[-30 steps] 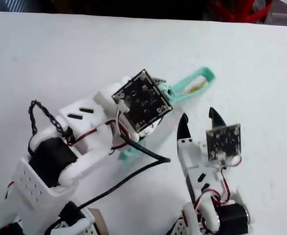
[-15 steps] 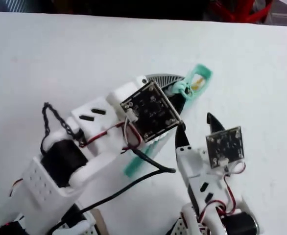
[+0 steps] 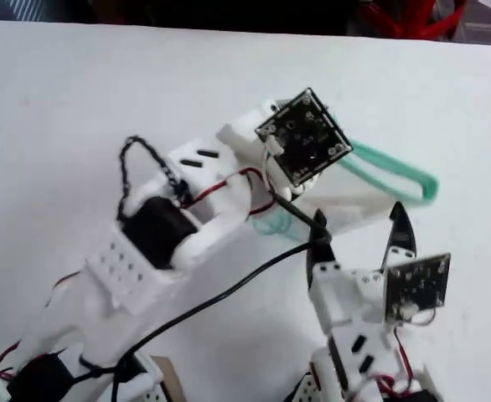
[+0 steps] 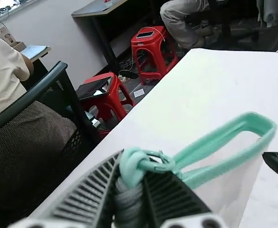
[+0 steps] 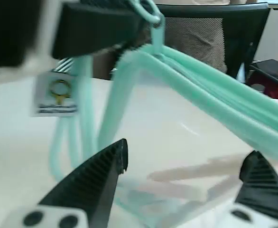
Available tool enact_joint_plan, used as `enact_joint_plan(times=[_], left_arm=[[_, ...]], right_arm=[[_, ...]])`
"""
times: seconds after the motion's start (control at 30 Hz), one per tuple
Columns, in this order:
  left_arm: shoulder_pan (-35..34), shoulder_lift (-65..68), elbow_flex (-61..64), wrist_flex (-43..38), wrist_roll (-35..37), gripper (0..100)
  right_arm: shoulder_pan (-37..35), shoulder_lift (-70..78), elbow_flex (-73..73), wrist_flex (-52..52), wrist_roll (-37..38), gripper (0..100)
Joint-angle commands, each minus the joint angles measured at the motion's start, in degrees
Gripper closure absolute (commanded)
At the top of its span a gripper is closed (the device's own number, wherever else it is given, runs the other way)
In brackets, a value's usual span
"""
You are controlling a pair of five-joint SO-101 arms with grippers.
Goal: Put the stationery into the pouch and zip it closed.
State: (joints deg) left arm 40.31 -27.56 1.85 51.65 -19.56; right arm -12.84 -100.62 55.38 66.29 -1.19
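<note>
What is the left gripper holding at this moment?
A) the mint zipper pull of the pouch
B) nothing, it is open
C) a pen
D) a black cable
A: in the left wrist view, the left gripper is shut on the knotted mint zipper pull at the end of the pouch.

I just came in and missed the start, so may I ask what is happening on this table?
The left gripper is shut on the zipper pull of the clear, teal-edged pouch and holds that end lifted off the white table. The right gripper stands open close to the pouch, gripping nothing. Whether it is zipped closed, I cannot tell.
</note>
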Motion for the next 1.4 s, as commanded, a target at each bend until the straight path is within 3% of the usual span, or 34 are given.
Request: enact_joint_plan(times=[0.0, 0.17, 0.4, 0.6, 0.8, 0.9, 1.23, 1.37], left_arm=[[-2.2, -0.6, -6.2, 5.5, -0.4, 97], [-6.0, -0.2, -6.1, 13.3, -0.4, 97], [-7.0, -0.7, -6.1, 26.6, -0.5, 97], [-7.0, -0.7, -6.6, 38.3, -0.5, 97], [-8.0, -0.7, -6.7, 42.6, -0.5, 97], [-8.6, -2.4, -6.3, 44.3, -0.5, 97], [-8.6, -17.1, -5.6, 47.3, -0.5, 97], [-8.6, -17.3, -0.4, 46.9, -0.5, 97]], right_arm=[[10.3, -0.1, 4.2, -6.5, -0.4, 63.2], [15.8, 0.3, 5.6, -9.6, 0.1, 63.1], [10.2, 0.0, 11.2, -13.5, 9.2, 63.1], [8.9, 0.3, 5.7, -7.6, 22.9, 63.1], [-2.3, 0.5, -0.3, 4.6, 40.0, 63.2], [-3.7, 1.4, -2.1, 6.9, 44.9, 63.2], [-11.8, 21.2, -19.5, 12.3, 46.8, 63.2], [-15.6, 27.4, -27.0, 18.4, 51.8, 63.2]])
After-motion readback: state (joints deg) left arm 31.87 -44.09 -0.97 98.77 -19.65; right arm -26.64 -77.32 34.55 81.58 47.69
